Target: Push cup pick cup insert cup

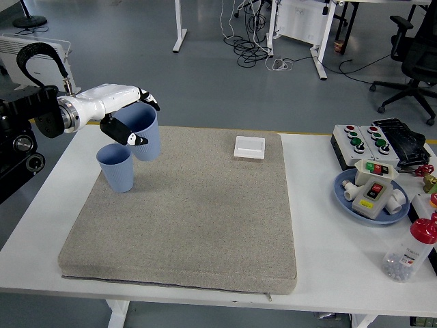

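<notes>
A white table [328, 273] carries a large, square, grey mat [198, 219] with a coarse felt-like surface and rounded corners; every place below is given relative to this mat. The black left arm enters from beyond the mat's left edge and ends in a white, hard-shelled left hand [119, 109] with black fingertips. Its fingers are wrapped around the held cup [145, 133], a ribbed, light-blue, tapered plastic tumbler, which hangs in the air above the mat's far-left corner, its mouth tipped slightly toward the hand. The standing cup [117, 167], of the same blue plastic and tapered shape, rests upright on the mat's far-left area, just beside and below the held one; the two appear to overlap in the view, and whether they touch cannot be told. A small, flat, white square switch plate [249, 147] lies on the mat near its far edge. Right of the mat, on the bare table, are a black box with coloured buttons [374, 140], a round blue plate [345, 195] holding switch parts, and a clear red-capped bottle [410, 251].
</notes>
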Available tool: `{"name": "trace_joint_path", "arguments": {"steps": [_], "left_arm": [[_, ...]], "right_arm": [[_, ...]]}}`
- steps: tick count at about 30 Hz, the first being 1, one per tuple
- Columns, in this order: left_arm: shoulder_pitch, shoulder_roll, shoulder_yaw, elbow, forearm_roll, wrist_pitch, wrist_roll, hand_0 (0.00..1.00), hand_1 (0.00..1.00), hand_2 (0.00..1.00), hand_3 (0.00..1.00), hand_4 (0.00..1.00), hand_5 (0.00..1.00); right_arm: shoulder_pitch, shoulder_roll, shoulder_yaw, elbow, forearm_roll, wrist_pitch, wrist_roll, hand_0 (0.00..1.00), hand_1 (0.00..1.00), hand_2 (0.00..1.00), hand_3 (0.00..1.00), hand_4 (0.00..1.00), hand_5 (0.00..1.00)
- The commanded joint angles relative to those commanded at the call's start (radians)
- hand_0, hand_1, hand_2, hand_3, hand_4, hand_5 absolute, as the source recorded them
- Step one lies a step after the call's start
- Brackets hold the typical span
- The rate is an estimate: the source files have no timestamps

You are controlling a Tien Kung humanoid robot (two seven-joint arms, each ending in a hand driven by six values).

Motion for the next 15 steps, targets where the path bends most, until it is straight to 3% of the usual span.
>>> {"name": "trace_joint_path", "arguments": {"steps": [7,15], "left_arm": [[-0.042,-0.022,0.028,0.153,0.028,0.016,-0.024,0.498,0.503,0.485,0.48,0.363,0.002],[-0.06,-0.035,0.078,0.225,0.017,0.019,-0.038,0.504,0.511,0.492,0.481,0.354,0.002]], "right_arm": [[0.007,-0.001,0.001,0.0,-0.001,0.001,0.0,0.725,0.649,0.644,0.575,0.121,0.465],[0.009,-0.001,-0.001,0.0,0.003,0.0,0.0,0.725,0.65,0.644,0.575,0.121,0.465]]}}
